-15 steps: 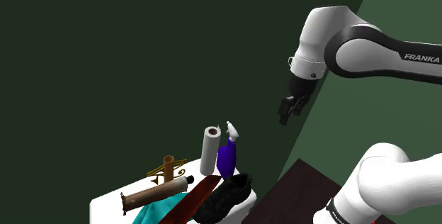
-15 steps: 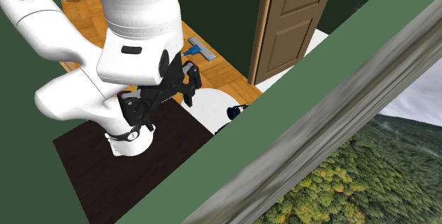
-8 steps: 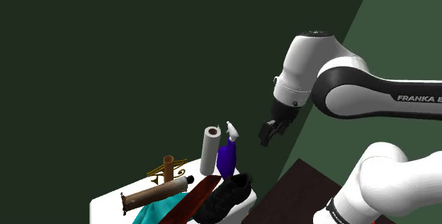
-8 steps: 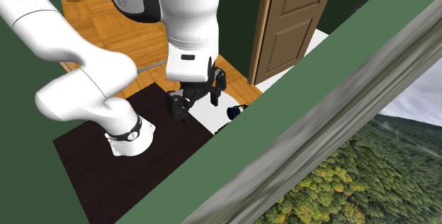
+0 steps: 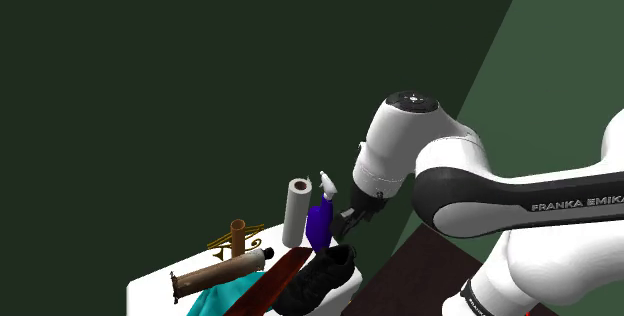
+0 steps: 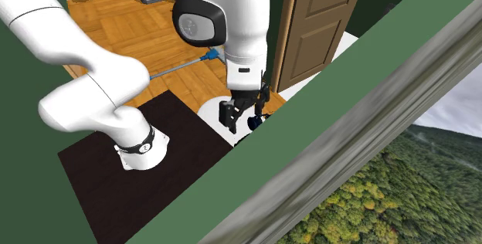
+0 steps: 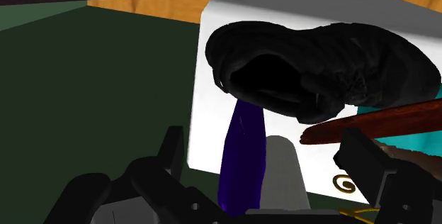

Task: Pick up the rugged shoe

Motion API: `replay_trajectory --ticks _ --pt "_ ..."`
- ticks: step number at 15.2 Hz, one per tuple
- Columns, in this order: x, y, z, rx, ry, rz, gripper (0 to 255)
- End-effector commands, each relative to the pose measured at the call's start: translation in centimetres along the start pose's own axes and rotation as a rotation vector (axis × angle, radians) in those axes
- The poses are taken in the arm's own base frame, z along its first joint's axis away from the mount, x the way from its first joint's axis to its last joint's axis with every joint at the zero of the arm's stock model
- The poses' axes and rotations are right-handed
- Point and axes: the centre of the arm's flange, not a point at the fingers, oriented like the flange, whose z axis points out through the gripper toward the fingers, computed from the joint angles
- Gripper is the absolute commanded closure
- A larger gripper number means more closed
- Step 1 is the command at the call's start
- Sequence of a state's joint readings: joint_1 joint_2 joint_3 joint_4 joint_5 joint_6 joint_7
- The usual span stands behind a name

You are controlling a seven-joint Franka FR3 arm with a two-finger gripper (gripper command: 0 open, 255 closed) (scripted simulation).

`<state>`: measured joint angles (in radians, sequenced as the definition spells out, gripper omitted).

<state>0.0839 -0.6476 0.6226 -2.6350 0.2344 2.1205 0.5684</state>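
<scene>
The rugged shoe (image 5: 318,276) is black, with a chunky sole, and lies on a small white table (image 5: 150,286) near its right corner in the shoulder view. In the wrist view the shoe (image 7: 319,66) shows its dark opening, just ahead of the fingers. My black gripper (image 5: 347,226) hangs close above the shoe and beside a blue spray bottle (image 5: 320,222). The gripper (image 7: 262,139) is open, its fingers apart with nothing held. In the second exterior view the gripper (image 6: 235,119) hovers over the white table (image 6: 210,111).
On the table stand a white paper roll (image 5: 296,212), a gold and brown stand (image 5: 237,237), a brown roller (image 5: 220,269), a reddish-brown plank (image 5: 268,282) and a teal cloth (image 5: 215,299). A dark green wall rises behind. A wooden door (image 6: 317,18) stands nearby.
The arm has swung down and toward the shoulder view's left, from high beside the wall to just above the bottle and shoe. The table's things have not moved.
</scene>
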Motion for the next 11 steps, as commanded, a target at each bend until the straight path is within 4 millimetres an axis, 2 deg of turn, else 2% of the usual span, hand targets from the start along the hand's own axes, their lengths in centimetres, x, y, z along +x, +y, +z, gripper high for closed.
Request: replay_trajectory --ticks 1,4,5,11 --pt "-0.3 -2.3 1.6 -0.001 0.022 0.007 0" --pt "-0.6 -5.6 3.8 -0.008 0.054 0.015 0" --pt "-0.6 -6.1 4.1 -0.009 0.058 0.016 0" --pt "-1.0 -6.4 7.3 -0.009 0.058 0.016 0"
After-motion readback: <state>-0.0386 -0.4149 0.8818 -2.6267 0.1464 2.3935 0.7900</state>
